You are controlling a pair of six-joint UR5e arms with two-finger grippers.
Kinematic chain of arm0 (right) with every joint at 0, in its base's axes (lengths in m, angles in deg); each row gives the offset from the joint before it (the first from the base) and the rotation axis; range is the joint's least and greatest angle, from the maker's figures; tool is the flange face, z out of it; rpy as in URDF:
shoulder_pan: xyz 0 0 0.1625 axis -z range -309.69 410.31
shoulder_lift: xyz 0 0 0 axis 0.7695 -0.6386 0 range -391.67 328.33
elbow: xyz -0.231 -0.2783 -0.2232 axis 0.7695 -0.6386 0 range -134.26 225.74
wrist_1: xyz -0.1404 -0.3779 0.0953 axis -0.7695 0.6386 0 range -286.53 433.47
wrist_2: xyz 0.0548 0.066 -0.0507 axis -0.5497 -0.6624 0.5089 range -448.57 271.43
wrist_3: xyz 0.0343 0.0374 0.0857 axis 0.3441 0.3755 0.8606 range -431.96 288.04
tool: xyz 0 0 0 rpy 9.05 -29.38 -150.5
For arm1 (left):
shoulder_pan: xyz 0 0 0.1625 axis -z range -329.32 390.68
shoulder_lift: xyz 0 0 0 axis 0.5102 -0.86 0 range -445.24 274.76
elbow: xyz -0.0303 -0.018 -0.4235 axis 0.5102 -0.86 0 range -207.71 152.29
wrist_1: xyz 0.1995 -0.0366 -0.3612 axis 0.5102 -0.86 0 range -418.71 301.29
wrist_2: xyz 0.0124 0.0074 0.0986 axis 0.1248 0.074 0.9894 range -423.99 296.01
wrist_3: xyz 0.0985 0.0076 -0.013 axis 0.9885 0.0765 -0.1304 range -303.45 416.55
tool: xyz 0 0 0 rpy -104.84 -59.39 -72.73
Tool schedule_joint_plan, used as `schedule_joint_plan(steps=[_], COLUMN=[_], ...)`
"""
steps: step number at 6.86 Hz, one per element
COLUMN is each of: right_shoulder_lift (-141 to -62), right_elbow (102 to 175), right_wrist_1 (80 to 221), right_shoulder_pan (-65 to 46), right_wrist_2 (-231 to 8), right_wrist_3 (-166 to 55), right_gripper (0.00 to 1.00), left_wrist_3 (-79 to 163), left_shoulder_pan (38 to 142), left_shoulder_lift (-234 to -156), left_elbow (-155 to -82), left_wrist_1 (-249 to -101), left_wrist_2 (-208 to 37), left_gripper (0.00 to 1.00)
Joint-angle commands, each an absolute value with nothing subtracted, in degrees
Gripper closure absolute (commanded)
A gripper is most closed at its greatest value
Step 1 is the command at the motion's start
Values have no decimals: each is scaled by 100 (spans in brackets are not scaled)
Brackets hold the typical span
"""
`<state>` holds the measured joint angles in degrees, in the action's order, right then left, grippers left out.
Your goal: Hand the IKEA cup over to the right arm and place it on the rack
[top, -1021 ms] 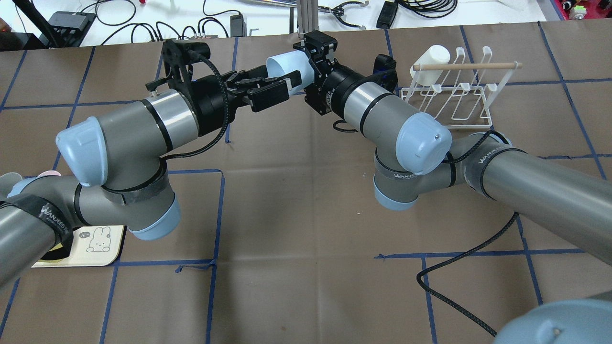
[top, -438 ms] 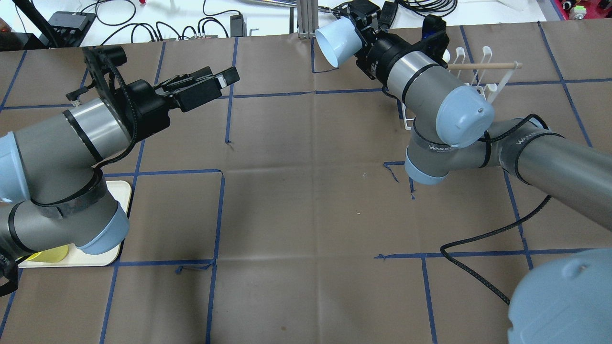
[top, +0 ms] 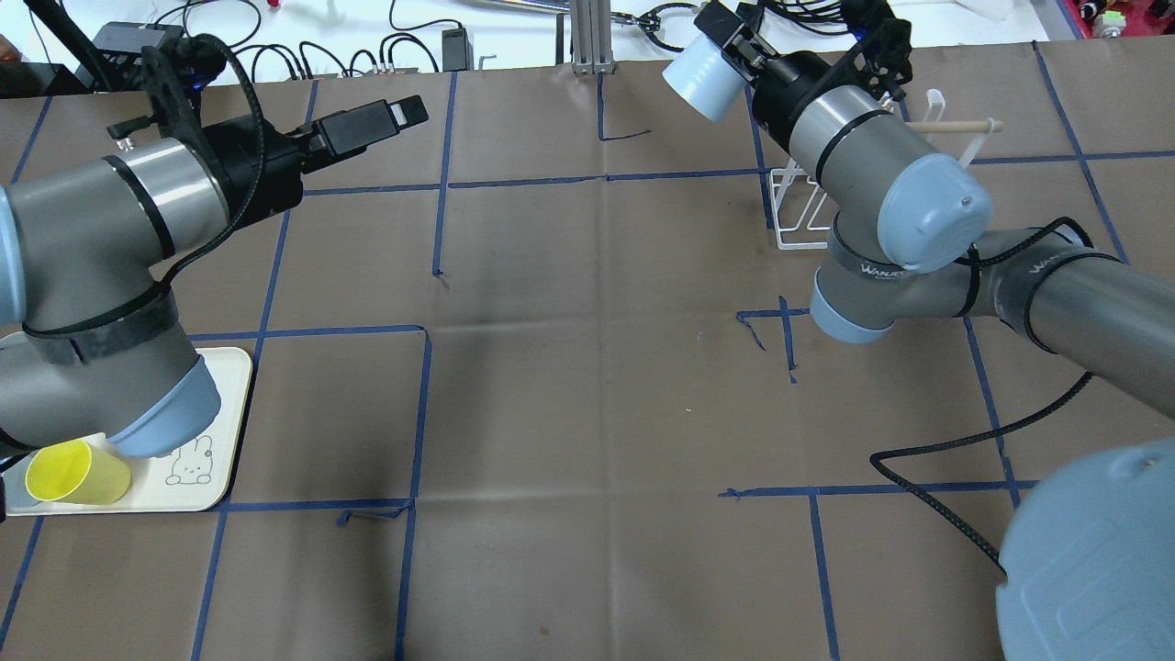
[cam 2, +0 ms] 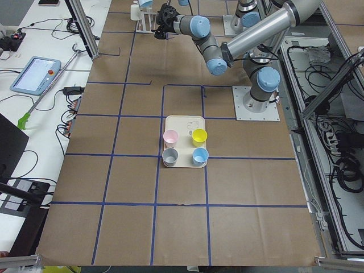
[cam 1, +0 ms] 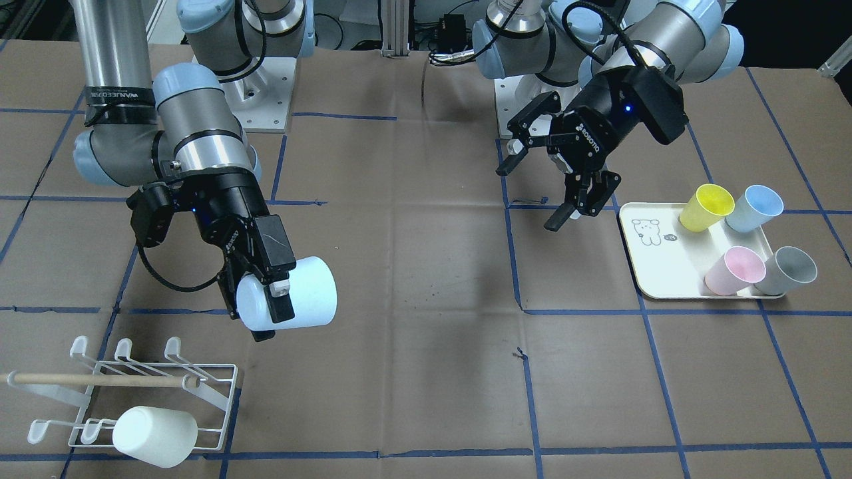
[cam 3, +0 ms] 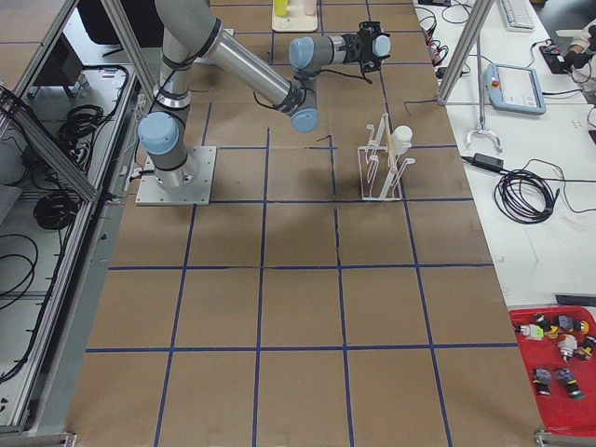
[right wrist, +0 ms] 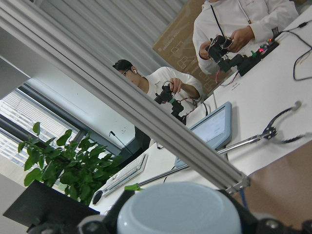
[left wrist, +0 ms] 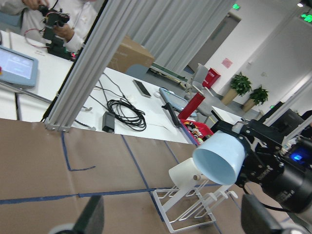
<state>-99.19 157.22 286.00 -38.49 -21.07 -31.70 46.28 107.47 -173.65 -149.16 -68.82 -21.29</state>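
Starting at the lower left of the front-facing view: the rack (cam 1: 100, 380) sits on the tabletop (cam 1: 413, 266) with one white cup (cam 1: 154, 436) hung on a prong in its bottom row, and the other prongs look free. Just up and to the right of it, the right arm (cam 1: 193, 133) reaches down from the upper left, and the right claw (cam 1: 273, 319) is clenched around the base end of the light-blue cup (cam 1: 299, 293). The cup is carried on its side, mouth pointing toward frame right, clear of the tabletop and not touching the rack. So the hand-over reads as done: the cup is with the right arm alone. Across the bare middle of the frame to the upper right, the left claw (cam 1: 530, 196) hangs released, jaws spread wide with nothing between them, well apart from the cup. Further right, the tray (cam 1: 655, 266) holds a yellow cup (cam 1: 707, 207), a blue cup (cam 1: 754, 207), a pink cup (cam 1: 734, 270) and a grey cup (cam 1: 785, 270), all standing upright. What is left, by my reading, is the placing. The right arm needs to bring the cup over the rack, turn its mouth down onto a free prong, seat it and let go. Call it past halfway, with the fiddly bit to come.
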Motion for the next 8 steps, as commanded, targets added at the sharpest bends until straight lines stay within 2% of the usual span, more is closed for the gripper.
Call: schedule_joint_plan(steps=[1, 3, 5, 6, 8], right_shoulder_lift=[-9917, -9865, -9367, -9085, -8688], right_elbow=[15718, 15718, 15544, 15194, 14770], right_wrist_1=[28669, 29019, 29074, 29083, 29083], right_shoulder_pan=[-3295, -2653, -2249, -2124, -2097], right_wrist_2=[-2063, -1199, -1034, -1095, -1087], right_wrist_3=[-5072, -5496, -6570, -6581, -6633], right_gripper=[83, 82, 82, 82, 82], left_wrist_3=[4627, 4636, 4679, 4767, 5635], left_shoulder_pan=[11125, 11819, 11901, 11901, 11910], left_shoulder_lift=[-17375, -17410, -17402, -17349, -17270], left_elbow=[-14174, -12894, -12082, -11809, -11858], left_wrist_1=[-8727, -11507, -13708, -14441, -14678], left_wrist_2=[-808, 958, 1814, 2028, 2740], left_gripper=[1, 1, 1, 1, 1])
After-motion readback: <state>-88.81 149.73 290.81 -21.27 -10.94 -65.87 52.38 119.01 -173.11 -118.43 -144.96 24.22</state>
